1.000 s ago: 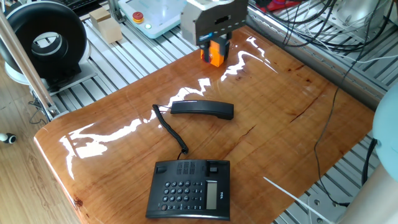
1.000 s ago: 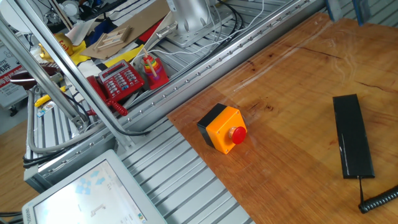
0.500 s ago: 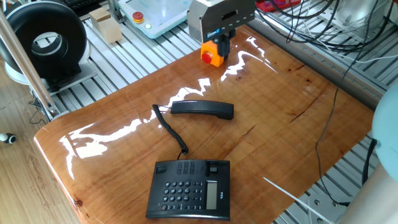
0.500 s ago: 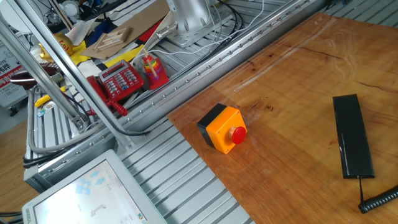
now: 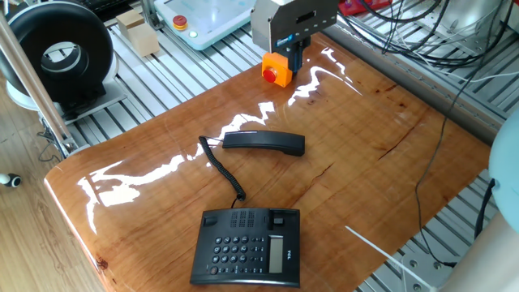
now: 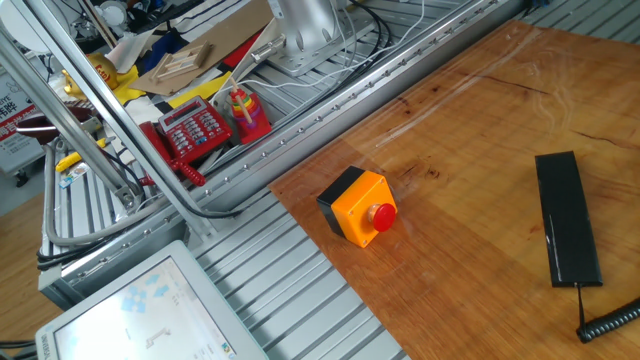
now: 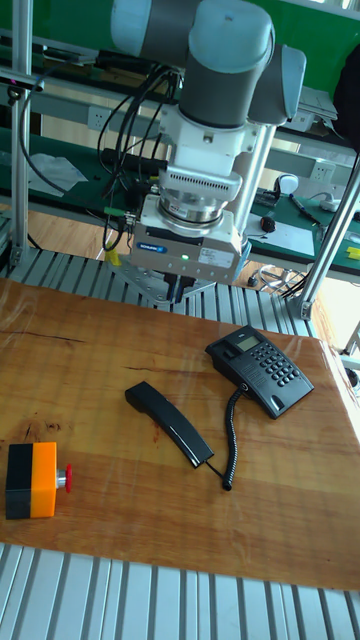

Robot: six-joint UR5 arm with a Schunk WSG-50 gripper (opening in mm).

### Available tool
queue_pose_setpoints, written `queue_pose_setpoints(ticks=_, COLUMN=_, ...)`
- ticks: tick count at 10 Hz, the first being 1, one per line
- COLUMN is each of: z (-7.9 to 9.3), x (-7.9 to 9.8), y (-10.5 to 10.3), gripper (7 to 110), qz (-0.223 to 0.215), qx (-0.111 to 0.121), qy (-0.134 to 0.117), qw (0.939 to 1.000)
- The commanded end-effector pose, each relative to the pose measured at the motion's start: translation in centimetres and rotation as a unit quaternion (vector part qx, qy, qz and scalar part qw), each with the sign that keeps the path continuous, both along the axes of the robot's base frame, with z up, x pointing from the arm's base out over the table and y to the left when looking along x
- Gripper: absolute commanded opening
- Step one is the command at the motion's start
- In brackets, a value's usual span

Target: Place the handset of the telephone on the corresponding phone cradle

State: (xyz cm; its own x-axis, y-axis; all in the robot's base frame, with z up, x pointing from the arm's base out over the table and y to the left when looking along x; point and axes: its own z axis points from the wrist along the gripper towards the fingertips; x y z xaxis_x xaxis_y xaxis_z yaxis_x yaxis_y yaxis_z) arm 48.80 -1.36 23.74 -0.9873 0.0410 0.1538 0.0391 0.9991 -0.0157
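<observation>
Claw (image 7: 178, 292) hung high over the table (image 5: 381, 105), nothing in it and touching nothing; fingers looked close together, but I couldn't tell how wide the gap was, too small and dark in both views that showed it. Handset (image 5: 263, 142) lay flat on the wood, between the orange button box (image 5: 276, 69) and the phone (image 5: 247, 247), well apart from the cradle (image 5: 255, 217), coiled cord (image 5: 223, 168) trailing back to the base. Judged it light, stiff plastic, glossy so prob. slippery, not fragile. Best hold, imo: across the narrow width near the middle, away from the cord end, so it wouldn't tip; cord might drag a bit during the carry to the cradle.
</observation>
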Motion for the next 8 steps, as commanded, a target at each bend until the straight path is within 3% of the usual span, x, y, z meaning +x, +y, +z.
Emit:
queue_pose_setpoints(ticks=1, z=0.8, x=1.1, y=-1.9, gripper=7, qz=0.087, qx=-0.037, qy=-0.021, qw=0.9953)
queue_pose_setpoints(ticks=3, z=1.0, x=3.7, y=-0.3, gripper=7, qz=0.142, qx=-0.012, qy=-0.079, qw=0.9867)
queue_pose_setpoints(ticks=4, z=1.0, x=3.9, y=0.0, gripper=7, qz=0.185, qx=0.003, qy=-0.084, qw=0.9791)
queue_pose_setpoints(ticks=5, z=1.1, x=4.0, y=1.6, gripper=7, qz=0.195, qx=0.035, qy=-0.092, qw=0.9760)
queue_pose_setpoints(ticks=7, z=1.4, x=3.9, y=3.5, gripper=7, qz=0.182, qx=0.072, qy=-0.098, qw=0.9758)
queue_pose_setpoints(ticks=8, z=1.7, x=3.7, y=4.0, gripper=7, qz=0.164, qx=0.078, qy=-0.097, qw=0.9786)
